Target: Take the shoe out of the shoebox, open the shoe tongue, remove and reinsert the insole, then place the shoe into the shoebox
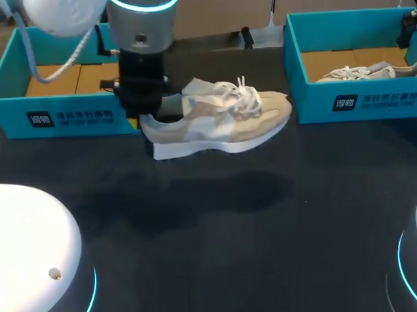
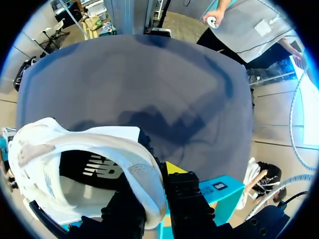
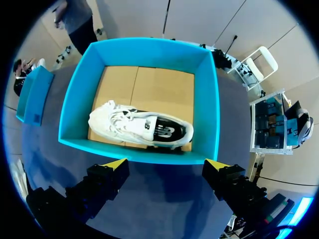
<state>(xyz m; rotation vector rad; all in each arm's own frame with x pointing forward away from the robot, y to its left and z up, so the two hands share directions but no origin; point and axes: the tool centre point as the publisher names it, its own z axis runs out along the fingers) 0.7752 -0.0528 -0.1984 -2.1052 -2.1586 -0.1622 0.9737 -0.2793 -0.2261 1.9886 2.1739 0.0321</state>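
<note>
Shoe [image 1: 221, 118]: likely light, soft upper, stiff sole; heel rim looks the firmest hold.
Left fingers [image 2: 187, 191]: pinched on that heel rim.
Right fingers [image 3: 107, 179]: wide apart, empty.

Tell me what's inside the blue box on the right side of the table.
One pale laced shoe sits on the box's brown cardboard floor. The floor beneath the shoe is covered.
</note>
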